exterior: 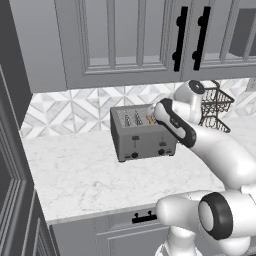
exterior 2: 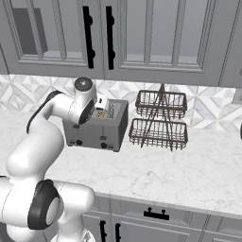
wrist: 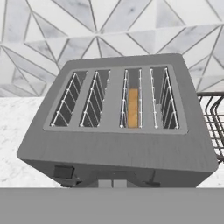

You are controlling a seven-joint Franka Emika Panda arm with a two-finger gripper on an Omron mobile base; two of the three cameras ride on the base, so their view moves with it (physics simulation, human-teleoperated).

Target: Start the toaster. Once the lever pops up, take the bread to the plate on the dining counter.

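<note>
Here the toaster [exterior: 142, 132] stood on the marble counter [exterior: 85, 175] near the tiled wall, its long side along that wall and its face with levers and knobs toward the counter edge. The bread [wrist: 133, 107] sat upright, low in the third slot from the left in the hand view, its thin edge running front to back. The gripper [exterior 2: 100, 102] hovered in front of the toaster with jaws closed, holding nothing. A wire rack [exterior 2: 159, 120] stood just beside the toaster.
</note>
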